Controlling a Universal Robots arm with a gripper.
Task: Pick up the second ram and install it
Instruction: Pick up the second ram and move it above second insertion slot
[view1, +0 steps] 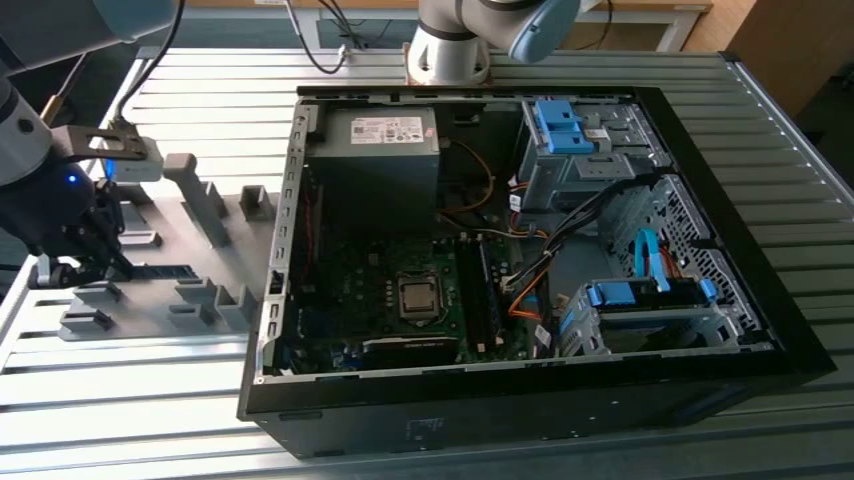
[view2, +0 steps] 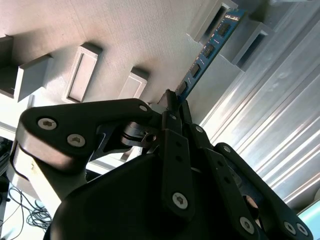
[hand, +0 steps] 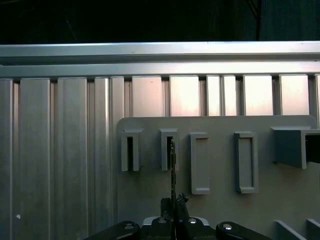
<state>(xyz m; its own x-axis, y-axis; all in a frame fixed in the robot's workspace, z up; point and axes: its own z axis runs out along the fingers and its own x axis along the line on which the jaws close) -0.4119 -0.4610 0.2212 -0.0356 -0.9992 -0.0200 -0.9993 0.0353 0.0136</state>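
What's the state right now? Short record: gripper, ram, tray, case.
gripper: shut on one end of the second ram, over the grey tray
second ram: far end sits between upright blocks of the tray
grey tray: on the ribbed table, at the exterior view's left of the case
computer case: open, motherboard exposed

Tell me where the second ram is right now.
The second ram is held in the hand, its far end at a slotted block on the grey tray, on the exterior view's left beside the open computer case.
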